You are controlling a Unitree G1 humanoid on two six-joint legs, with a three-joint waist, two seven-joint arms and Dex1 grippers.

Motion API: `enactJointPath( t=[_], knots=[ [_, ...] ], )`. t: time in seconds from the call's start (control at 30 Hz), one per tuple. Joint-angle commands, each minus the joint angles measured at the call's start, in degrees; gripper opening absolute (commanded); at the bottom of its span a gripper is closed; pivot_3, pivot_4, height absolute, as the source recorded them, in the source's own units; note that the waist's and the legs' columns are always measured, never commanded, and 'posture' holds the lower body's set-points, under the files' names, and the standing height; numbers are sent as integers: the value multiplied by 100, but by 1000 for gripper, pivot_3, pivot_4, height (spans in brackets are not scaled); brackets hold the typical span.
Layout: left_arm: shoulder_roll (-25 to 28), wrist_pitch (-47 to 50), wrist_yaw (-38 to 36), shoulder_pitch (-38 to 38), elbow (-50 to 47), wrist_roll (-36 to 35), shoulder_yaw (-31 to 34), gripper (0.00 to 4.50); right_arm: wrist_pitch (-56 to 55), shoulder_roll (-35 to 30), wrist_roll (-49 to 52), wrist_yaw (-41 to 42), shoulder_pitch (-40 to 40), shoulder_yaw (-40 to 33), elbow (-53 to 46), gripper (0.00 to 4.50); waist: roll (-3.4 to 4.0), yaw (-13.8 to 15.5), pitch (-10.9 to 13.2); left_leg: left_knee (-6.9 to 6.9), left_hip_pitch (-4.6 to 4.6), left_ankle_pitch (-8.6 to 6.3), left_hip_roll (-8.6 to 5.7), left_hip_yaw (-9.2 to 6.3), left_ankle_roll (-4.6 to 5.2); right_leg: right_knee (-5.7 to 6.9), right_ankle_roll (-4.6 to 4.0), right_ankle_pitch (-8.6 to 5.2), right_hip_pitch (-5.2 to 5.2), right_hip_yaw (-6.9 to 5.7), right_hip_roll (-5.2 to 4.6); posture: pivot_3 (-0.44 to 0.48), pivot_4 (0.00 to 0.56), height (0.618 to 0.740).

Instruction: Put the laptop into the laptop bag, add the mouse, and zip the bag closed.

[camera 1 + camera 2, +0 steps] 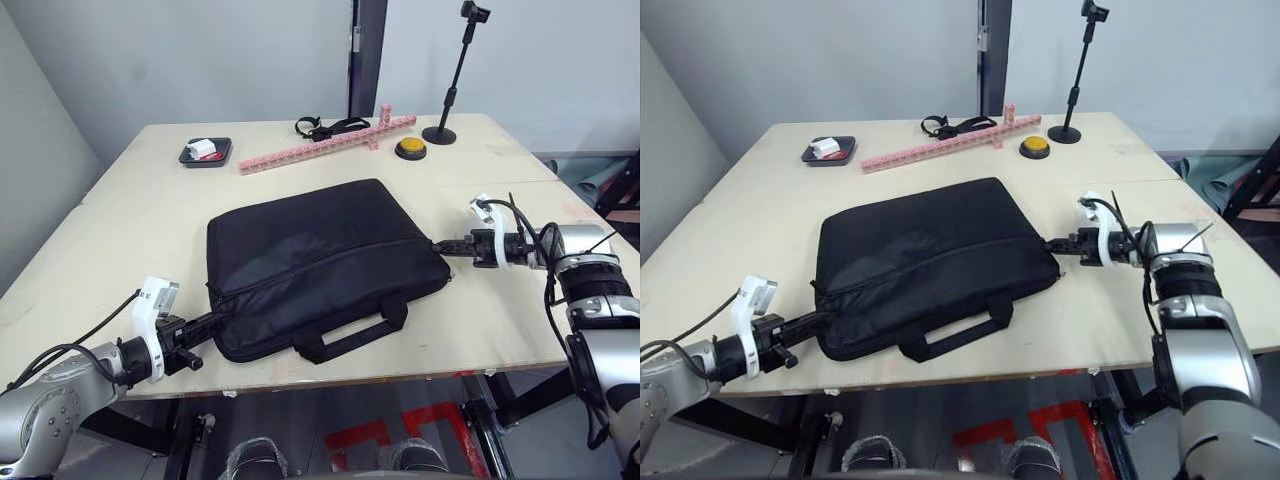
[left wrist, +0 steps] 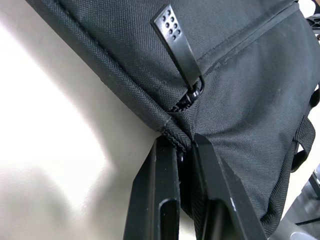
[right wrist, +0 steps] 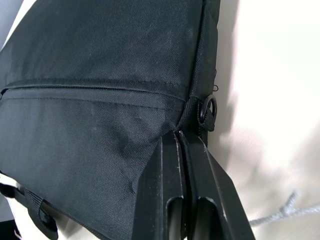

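Laptop bag (image 1: 320, 265) flat at mid-desk (image 1: 140, 220), zipped, handles toward near edge. Left gripper (image 2: 181, 145) fingers clenched on bag's near-left corner, beside zipper pull (image 2: 177, 45). Right gripper (image 3: 181, 135) fingers pinched shut on right corner fabric.

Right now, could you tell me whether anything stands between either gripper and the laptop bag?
Nothing visible does. The left gripper is pinched on the laptop bag at its left corner seam, just below the zipper pull. The right gripper is closed against the bag's right edge, beside a small ring.
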Motion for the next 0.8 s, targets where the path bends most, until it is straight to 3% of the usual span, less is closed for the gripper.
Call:
enactJointPath(
  t=[0.03, 0.27, 0.57, 0.8],
  knots=[
    [217, -39, -108, -83, 189, 144, 71, 0, 602, -147, 458, -78, 337, -199, -1004, 13, 0, 31, 0, 0, 0, 0, 0, -1, 0, 0, 0, 0, 0, 0, 0, 0, 150, 740],
    [630, -225, -519, -462, 793, 456, -15, 0, 1499, -200, 1132, -526, 1142, -540, -2488, 13, 0, 53, 0, -3, 6, 0, 0, 0, -2, -1, 2, 0, 4, 1, 0, 0, 150, 740],
    [796, -497, -991, -1116, 1414, 982, -481, 0, 2019, -120, 1720, -1070, 1582, -896, -3345, 13, 2, 136, -1, -13, 65, -7, 0, 7, -17, -3, 6, -1, 56, 9, 0, 0, 150, 740],
    [791, -642, -1112, -1379, 1769, 1243, -476, 0, 2449, -47, 2183, -1325, 1888, -1054, -3950, 13, 2, 165, -1, -16, 80, -12, 0, 11, -29, -1, 8, 0, 64, 16, 1, 0, 150, 740]
  ],
)
